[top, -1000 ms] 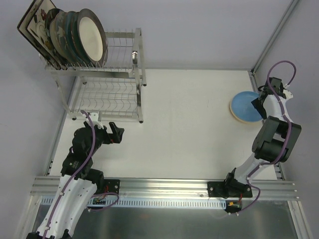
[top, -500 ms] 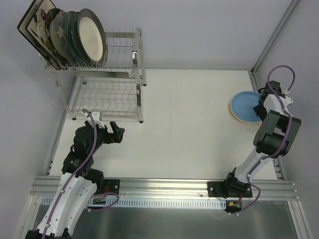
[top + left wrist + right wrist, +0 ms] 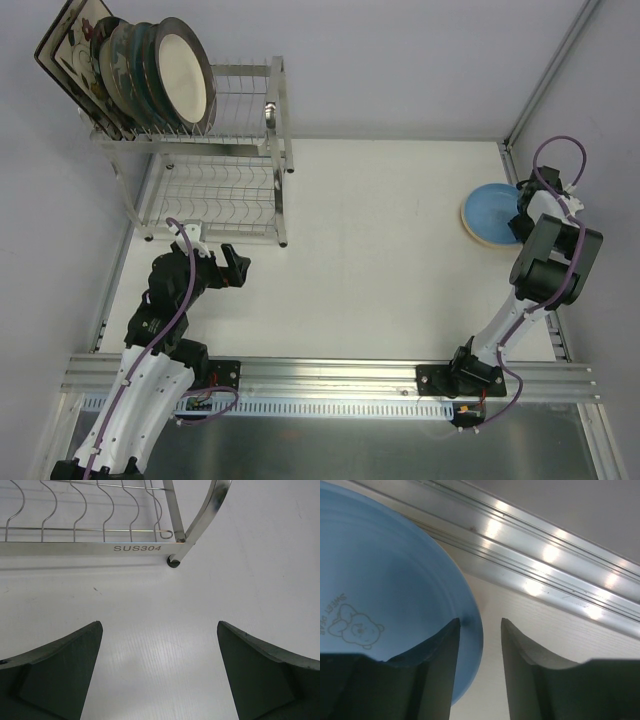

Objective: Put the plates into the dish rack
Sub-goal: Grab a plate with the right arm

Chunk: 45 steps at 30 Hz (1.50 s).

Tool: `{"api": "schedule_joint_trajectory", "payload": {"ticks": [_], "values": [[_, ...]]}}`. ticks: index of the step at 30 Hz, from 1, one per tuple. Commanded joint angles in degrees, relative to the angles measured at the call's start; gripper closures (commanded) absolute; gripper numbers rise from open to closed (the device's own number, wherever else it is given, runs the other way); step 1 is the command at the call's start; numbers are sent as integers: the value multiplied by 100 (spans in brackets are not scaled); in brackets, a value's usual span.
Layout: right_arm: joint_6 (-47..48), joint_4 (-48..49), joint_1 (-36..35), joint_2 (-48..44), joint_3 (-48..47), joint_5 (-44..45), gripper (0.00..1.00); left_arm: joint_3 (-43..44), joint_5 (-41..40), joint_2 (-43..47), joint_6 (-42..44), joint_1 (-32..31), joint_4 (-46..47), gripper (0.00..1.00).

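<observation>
Narrowly, right tool (image 3: pixel 479 624) straddles edge of light blue plate (image 3: pixel 385 575) beside rail (image 3: pixel 545 555).

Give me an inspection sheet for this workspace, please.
Surface: white table, no spills seen.
Job's things: plates stand in the dish rack's top tier; a light blue plate lies on a pale plate at right.
Clutter: nothing seen.
Grippers: left gripper open, empty, facing the rack; right gripper straddles the blue plate's rim, grip unclear.
Cables: purple cables loop along both arms.
Surroundings: aluminium rails, grey walls.
</observation>
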State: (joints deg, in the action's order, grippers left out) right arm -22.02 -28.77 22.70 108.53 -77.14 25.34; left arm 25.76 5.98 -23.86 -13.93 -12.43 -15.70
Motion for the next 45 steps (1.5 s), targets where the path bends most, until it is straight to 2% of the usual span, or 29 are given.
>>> {"api": "schedule_joint_trajectory", "payload": {"ticks": [1,5,6,12,14,33,39,45], "values": [[75,162,50,28,-134,-12,61,-36,123,13,84,-49,199,1],[137,214,42,10,-99,-82,71,-36,149,4,58,-49,199,1],[154,240,42,2,-82,-117,77,-36,149,4,66,-49,208,1],[408,390,-107,-86,85,-433,96,-27,175,-31,75,-41,208,1],[497,443,-239,-139,156,-556,100,-18,184,-49,84,-49,217,1],[1059,3,-2470,-429,209,-1497,99,-18,246,83,75,-49,252,1],[1200,-207,-2867,-332,-2,-1392,99,-18,299,100,58,-49,270,1],[1262,-480,-2973,-499,-345,-1383,99,34,299,136,-92,-41,270,1]]}}
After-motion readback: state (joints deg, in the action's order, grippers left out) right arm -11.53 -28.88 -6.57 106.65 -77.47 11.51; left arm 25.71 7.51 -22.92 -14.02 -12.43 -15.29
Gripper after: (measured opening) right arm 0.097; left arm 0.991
